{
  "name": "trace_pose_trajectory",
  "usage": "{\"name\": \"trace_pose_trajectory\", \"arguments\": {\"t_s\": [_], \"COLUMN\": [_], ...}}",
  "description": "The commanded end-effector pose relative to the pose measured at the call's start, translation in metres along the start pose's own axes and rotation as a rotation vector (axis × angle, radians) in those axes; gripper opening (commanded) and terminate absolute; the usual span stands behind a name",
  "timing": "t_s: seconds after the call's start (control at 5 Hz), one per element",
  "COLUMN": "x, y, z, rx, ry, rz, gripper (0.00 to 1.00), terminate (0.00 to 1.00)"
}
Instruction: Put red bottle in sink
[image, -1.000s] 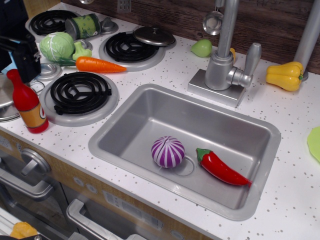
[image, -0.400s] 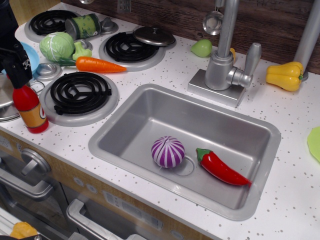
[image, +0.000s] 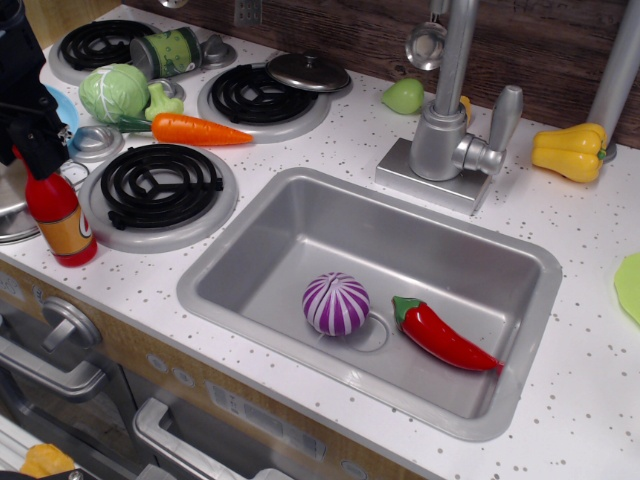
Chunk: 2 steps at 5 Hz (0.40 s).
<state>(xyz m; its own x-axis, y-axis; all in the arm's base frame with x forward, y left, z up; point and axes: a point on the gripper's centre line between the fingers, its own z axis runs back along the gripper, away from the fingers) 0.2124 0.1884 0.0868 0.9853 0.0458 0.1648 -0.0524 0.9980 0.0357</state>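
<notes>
Standing beside burner (image: 161, 186): red bottle (image: 58, 222); sink (image: 290, 230) holds onion (image: 336, 303), chili (image: 440, 334).

red bottle (image: 57, 218): glossy plastic, under gripper (image: 38, 150) | sink (image: 250, 240): brushed matt steel | countertop (image: 330, 150): speckled, smooth | backsplash (image: 540, 50): wood
</notes>
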Motion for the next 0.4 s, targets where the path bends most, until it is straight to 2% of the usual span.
{"name": "trace_pose_trajectory", "arguments": {"t_s": [0.0,0.2], "x": [0.0058,0.0089], "y": [0.0035,0.0012], "z": [0.0043,0.0101], "rx": [-0.010,-0.028], "ry": [-0.022,-0.009], "rz": [-0.021,-0.025], "gripper": [0.00,0.00], "terminate": [0.00,0.00]}}
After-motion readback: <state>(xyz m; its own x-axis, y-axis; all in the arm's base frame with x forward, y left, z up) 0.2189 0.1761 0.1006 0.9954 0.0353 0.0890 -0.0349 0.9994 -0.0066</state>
